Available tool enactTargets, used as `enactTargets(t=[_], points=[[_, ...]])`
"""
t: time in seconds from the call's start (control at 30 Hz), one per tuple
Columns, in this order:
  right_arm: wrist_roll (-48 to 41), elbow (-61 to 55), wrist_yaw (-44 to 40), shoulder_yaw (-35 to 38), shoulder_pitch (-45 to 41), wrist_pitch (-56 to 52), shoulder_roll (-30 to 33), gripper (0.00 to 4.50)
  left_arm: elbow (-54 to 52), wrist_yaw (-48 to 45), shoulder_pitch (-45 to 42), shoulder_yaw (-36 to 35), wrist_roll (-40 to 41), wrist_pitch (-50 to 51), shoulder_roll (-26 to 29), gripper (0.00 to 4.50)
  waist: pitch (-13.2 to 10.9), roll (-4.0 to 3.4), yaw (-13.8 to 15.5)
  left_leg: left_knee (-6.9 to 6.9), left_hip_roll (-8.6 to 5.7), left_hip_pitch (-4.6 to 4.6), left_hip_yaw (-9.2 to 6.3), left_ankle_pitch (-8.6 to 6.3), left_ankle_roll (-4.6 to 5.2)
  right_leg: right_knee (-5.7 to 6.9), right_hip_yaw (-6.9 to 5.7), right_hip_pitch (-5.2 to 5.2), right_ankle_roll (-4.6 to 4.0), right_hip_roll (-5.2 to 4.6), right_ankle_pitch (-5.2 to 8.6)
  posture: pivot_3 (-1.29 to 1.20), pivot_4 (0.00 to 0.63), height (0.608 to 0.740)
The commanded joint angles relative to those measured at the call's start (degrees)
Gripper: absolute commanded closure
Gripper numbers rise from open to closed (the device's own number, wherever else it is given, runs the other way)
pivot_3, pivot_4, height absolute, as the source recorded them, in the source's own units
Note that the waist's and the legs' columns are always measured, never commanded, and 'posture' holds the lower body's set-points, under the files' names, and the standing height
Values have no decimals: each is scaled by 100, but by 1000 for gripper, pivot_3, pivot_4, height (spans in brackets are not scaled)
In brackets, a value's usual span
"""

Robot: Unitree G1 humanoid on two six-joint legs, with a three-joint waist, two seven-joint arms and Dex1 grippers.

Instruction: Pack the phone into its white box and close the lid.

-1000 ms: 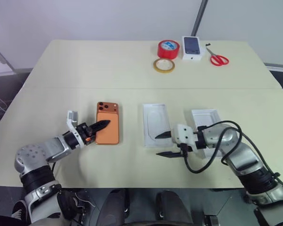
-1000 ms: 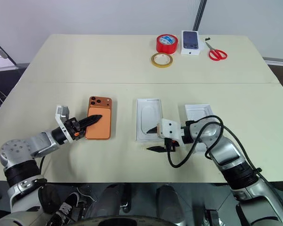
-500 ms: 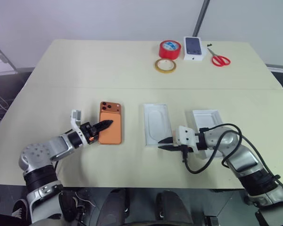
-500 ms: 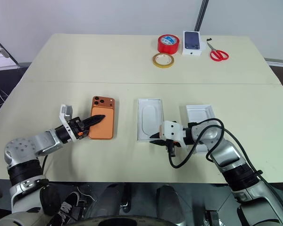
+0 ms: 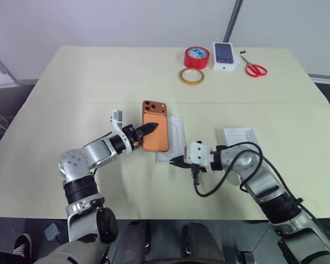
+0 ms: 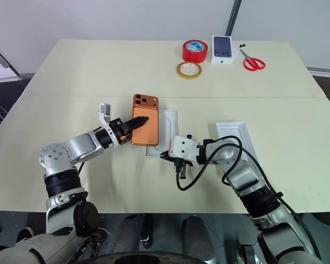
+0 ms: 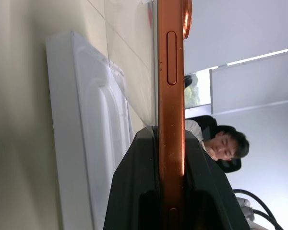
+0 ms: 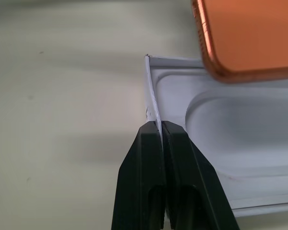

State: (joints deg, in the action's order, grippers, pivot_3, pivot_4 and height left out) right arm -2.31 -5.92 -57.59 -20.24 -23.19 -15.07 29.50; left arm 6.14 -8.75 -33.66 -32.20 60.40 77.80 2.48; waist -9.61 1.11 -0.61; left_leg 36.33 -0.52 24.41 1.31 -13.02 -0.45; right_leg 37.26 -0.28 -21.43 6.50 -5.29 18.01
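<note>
1. Left end effector: fingers clamped on the left long edge of the phone, one above the orange back and one beneath, pointing across toward the white box.
2. Phone: held flat with the back up and the three-lens camera bump at the end farthest from the robot; raised off the bench and overlapping the left long edge of the white box. In the left wrist view, seen edge-on with its side button showing and a gap between it and the box.
3. Right end effector: black fingers pressed together on the thin upright wall of the white box at about the middle of its near short side, nothing else between them.
4. White box: lying flat on the bench, long side running away from the robot, with a moulded white floor and a rounded-oblong recess; left part hidden under the phone.
5. Lid: plain white tray, to the right of the white box and apart from it, its near part covered by the right arm and a black cable.
6. Far beyond the white box, near the back edge of the bench: a yellowish tape ring, a red tape roll, a small white box printed with a dark phone, and red-handled scissors.
7. In the left wrist view, beyond the phone: a seated person.
</note>
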Motion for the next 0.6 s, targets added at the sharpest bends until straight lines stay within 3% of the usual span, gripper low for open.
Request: enactTargets(t=[0.03,0.2,0.3,0.4,0.57,0.6], points=[[-373,-475,-8,174,-42,-591,-64,3575,-212,-21,50,185,168,-97,-79,4318,0,0,10,2,0,0,0,0,0,0,-1,2,0,0,0,0,150,728],[-850,-982,-150,566,-29,-993,173,1247,-99,-8,97,278,180,-174,-61,4318,-1,1,10,4,0,1,-2,-1,1,0,0,1,0,0,0,0,150,728],[-1201,-1014,-400,1032,16,-1151,599,1247,-85,-90,134,496,73,-194,-80,4318,-1,1,28,7,-1,2,-1,-2,2,-2,0,5,0,-2,0,0,150,728],[-838,-490,-333,1149,64,-591,992,1247,-42,-91,153,597,58,-275,-154,4318,-2,3,88,13,-2,1,-1,-7,12,-5,0,9,0,-3,0,0,150,728],[-702,-21,-149,1254,20,-186,1057,1247,22,-131,213,718,-36,-534,-162,4318,-2,2,88,14,3,1,0,-15,26,-1,3,5,-1,3,0,0,150,728],[-732,-17,-119,1260,18,-194,1025,1213,66,-107,201,725,-28,-503,-139,3917,-2,2,89,13,3,1,0,-4,7,-1,3,5,-1,3,0,0,150,728]])
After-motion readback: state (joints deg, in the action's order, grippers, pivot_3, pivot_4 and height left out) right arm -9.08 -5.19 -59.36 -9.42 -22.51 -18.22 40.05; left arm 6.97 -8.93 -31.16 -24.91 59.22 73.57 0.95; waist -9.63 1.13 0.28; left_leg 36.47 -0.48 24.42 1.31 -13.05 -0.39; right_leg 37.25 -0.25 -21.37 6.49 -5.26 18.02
